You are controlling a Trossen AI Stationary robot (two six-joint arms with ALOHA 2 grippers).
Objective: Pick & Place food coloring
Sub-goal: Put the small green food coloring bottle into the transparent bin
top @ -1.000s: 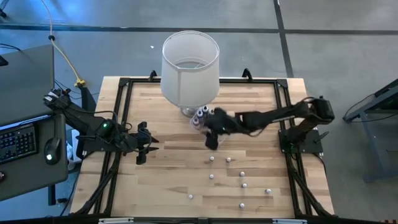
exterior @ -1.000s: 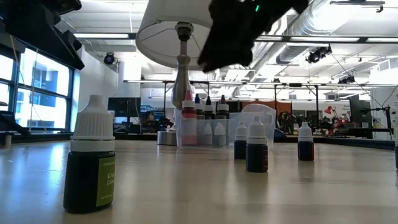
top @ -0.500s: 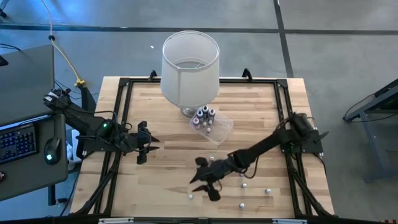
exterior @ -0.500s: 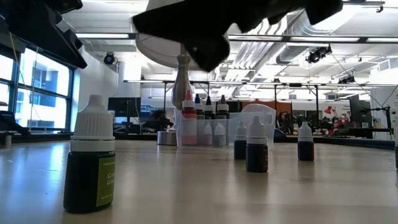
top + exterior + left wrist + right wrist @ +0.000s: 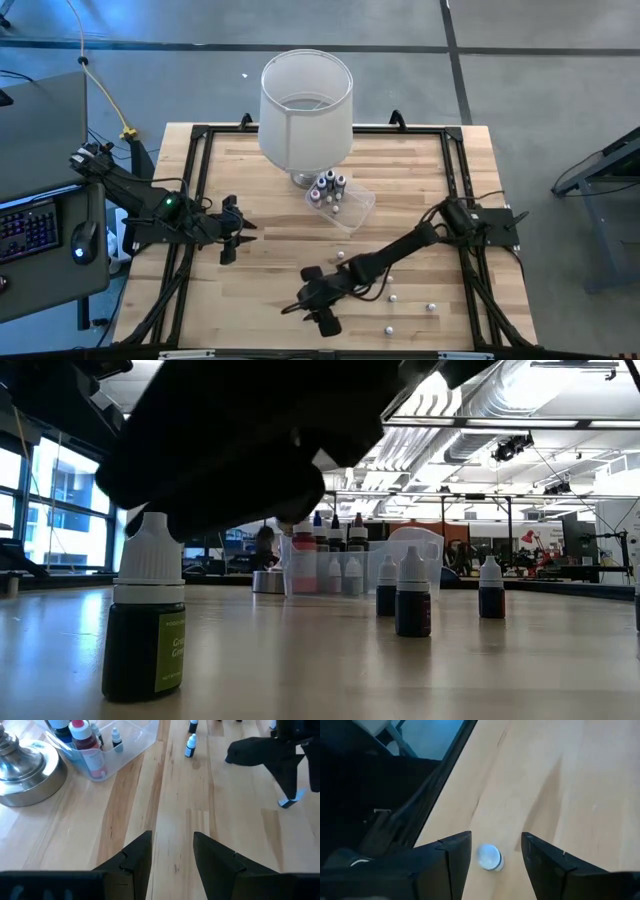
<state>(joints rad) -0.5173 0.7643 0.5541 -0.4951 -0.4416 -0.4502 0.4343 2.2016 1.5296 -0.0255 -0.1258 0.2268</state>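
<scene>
1. The right gripper (image 5: 312, 312) has swung from the tub (image 5: 341, 203) down to 6 o'clock on the table (image 5: 270, 240).
2. Its fingers are partly open, empty, over one small bottle (image 5: 489, 857).
3. I think it grabs next.
4. The left gripper (image 5: 172, 851) waits at 9 o'clock, open.

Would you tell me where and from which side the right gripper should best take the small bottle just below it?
Probably at the white cap or just below it, from straight above. The food coloring bottle stands upright, cap up, between the open fingers of the right gripper, so closing across that round top seems simplest. Bare wooden table surrounds it.
</scene>
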